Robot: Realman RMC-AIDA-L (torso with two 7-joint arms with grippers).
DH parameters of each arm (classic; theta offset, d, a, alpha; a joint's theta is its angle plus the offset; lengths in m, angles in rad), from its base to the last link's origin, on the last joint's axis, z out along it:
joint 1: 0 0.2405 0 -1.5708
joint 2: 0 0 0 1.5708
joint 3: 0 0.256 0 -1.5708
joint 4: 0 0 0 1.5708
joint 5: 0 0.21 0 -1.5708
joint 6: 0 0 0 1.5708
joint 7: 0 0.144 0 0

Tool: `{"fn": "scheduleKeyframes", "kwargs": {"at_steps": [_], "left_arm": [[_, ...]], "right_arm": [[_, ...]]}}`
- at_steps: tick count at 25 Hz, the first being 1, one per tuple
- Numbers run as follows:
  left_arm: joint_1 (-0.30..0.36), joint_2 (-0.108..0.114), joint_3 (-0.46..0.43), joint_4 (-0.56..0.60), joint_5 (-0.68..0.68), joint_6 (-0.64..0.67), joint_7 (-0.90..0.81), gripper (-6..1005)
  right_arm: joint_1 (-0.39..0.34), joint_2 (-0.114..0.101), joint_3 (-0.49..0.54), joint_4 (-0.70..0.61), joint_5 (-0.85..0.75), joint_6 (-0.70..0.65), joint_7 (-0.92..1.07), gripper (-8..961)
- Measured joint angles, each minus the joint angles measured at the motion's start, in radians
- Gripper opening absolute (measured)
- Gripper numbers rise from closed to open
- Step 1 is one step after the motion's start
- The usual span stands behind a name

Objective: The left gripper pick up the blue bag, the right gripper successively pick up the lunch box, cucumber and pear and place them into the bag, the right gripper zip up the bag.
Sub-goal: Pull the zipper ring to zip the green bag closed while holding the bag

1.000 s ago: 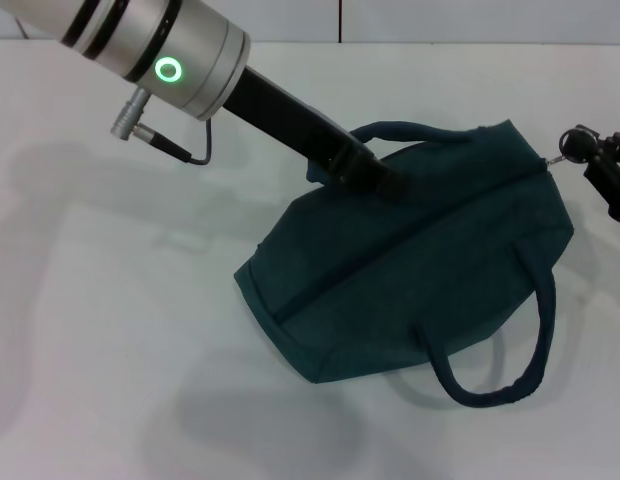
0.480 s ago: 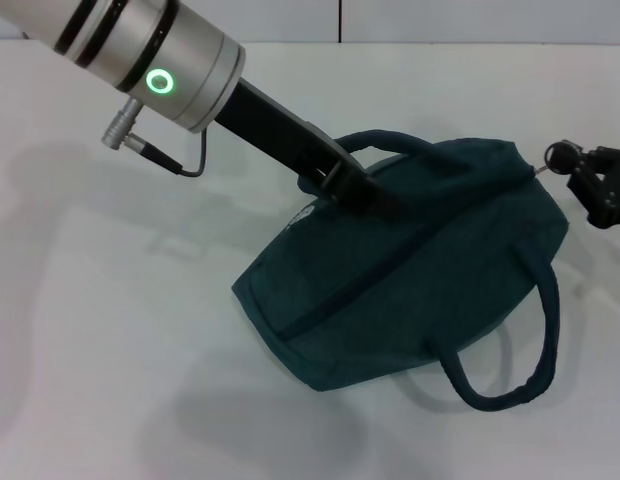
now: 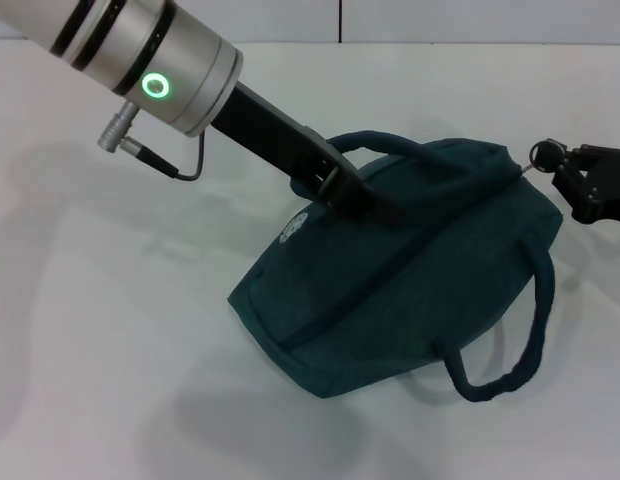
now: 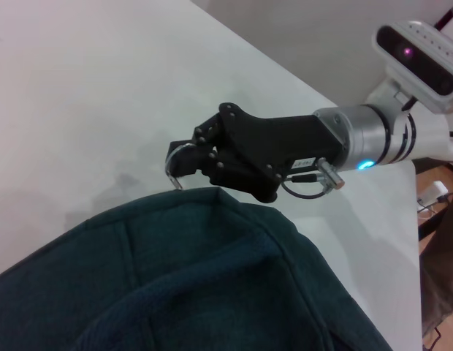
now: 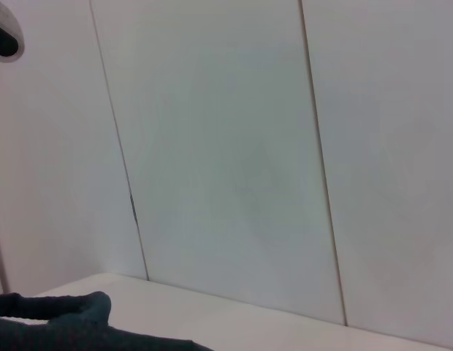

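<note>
Since a second ago the blue bag [image 3: 390,290] has been tipped up further and dragged a little toward the robot's left, so its small white logo [image 3: 293,229] now faces the head camera, and the right claw [image 3: 556,170] has come in from the right edge, following the bag's end.

The bag sits on the white worktop [image 3: 110,330], bulging and seemingly closed along its top; no lunch box, cucumber or pear can be seen outside it, so I judge they are already packed and the zipping is in its last stretch. One cord handle [image 3: 510,345] droops loose at the near side, the other arches up by the left arm.

The left claw [image 3: 375,200] is pressed into the fabric near the top seam, at the foot of the far handle. Its fingers are buried in cloth, so I cannot tell whether they are apart or together. The likely purpose is to anchor the bag so the zip has something to pull against.

The right claw is at the bag's far right corner, and the left wrist view shows its fingers closed on the metal ring zipper pull [image 4: 174,158], just above the bag's edge. Holding the ring gives a firm pull along the seam.
</note>
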Motion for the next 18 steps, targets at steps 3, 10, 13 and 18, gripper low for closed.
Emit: {"fn": "scheduleKeyframes", "kwargs": {"at_steps": [3,10,13,18], "left_arm": [[0.000,0.000,0.000,0.000,0.000,0.002,0.001,57],[0.000,0.007,-0.096,-0.001,-0.020,0.048,0.034,55],[0.001,0.020,-0.140,-0.006,-0.051,0.069,0.044,54],[0.002,0.060,-0.151,-0.080,-0.104,0.073,0.063,53]], "right_arm": [[0.000,0.000,-0.005,0.000,0.000,-0.002,0.003,10],[-0.024,-0.010,-0.001,-0.011,0.004,-0.131,0.008,11],[-0.030,-0.022,0.004,-0.013,0.005,-0.220,0.026,11],[-0.039,-0.046,0.007,-0.015,0.005,-0.323,0.064,12]]}}
